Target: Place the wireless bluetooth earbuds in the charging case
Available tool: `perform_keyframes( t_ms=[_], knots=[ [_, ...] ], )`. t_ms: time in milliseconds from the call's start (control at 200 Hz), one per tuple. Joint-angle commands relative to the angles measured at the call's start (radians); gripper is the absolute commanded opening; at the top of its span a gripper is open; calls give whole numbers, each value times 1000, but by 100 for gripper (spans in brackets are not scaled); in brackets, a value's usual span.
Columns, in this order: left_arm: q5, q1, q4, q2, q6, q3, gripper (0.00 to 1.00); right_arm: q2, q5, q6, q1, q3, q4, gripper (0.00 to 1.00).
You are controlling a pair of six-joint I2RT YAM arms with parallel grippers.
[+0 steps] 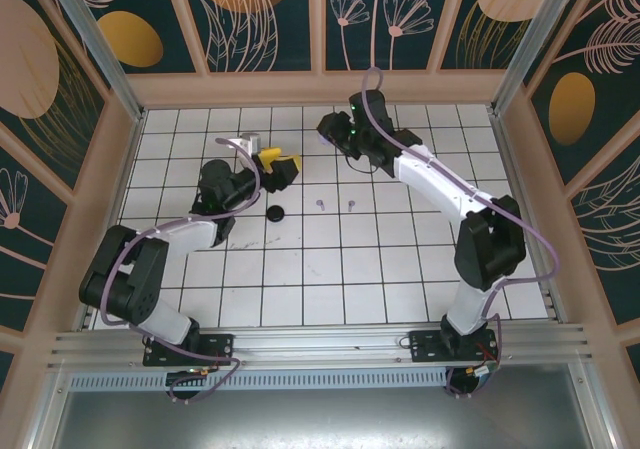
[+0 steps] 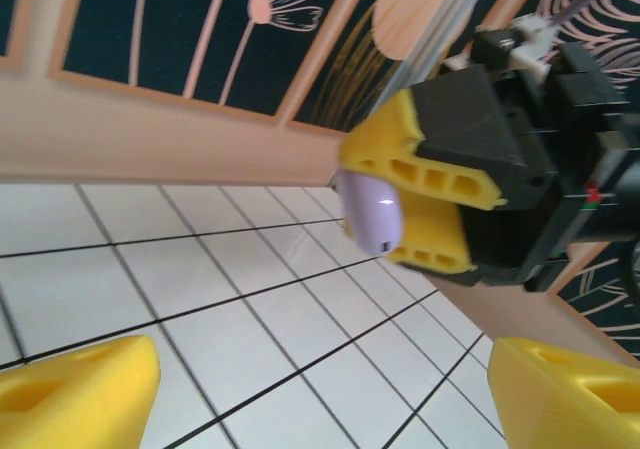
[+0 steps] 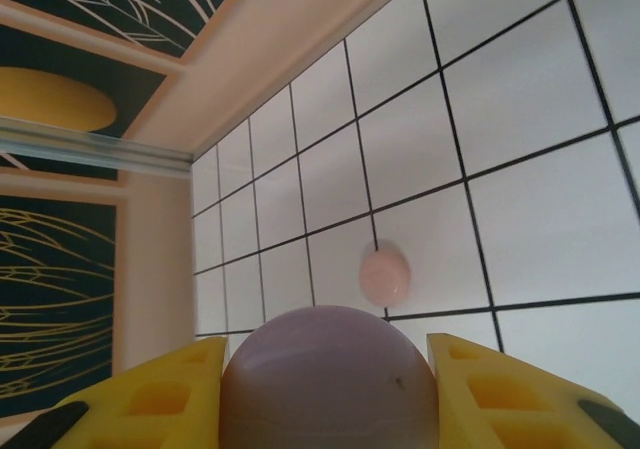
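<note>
From above, the right gripper point(image 1: 328, 129) sits upper centre, clamped on a lilac rounded case point(image 1: 322, 135). The left gripper point(image 1: 280, 164) is just to its left, jaws apart and empty. Two lilac earbuds point(image 1: 319, 205) lie on the tiles at frame centre, near a black disc point(image 1: 277, 212). The left wrist view shows its own fingers point(image 2: 75, 389) spread at the bottom corners, with the case point(image 2: 368, 209) pinched at centre right. In the right wrist view the case point(image 3: 330, 379) sits low centre, with a pink disc point(image 3: 385, 274) on the floor beyond. The case looks closed, so opening it seems the step: hold it steady, and let the left fingers catch the lid seam, not the body.
</note>
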Motion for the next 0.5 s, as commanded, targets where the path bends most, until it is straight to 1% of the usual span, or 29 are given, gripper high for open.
perform_keyframes(
  t_ms=[0,40,245,340,350,495],
  knots=[
    [8,-27,170,36,-31,4,83,-68,-43,124,0,-54,124,30],
    [6,-32,195,51,-44,10,82,-81,-43,134,5,-61,132,30],
    [34,-44,361,135,-156,47,70,-125,-31,195,39,-100,175,30],
    [47,-51,380,145,-172,72,65,-127,-38,208,52,-101,186,30],
    [47,-52,379,166,-172,75,64,-127,-38,209,54,-102,188,30],
    [55,-64,387,189,-176,97,62,-120,-38,210,75,-88,192,30]
  ],
)
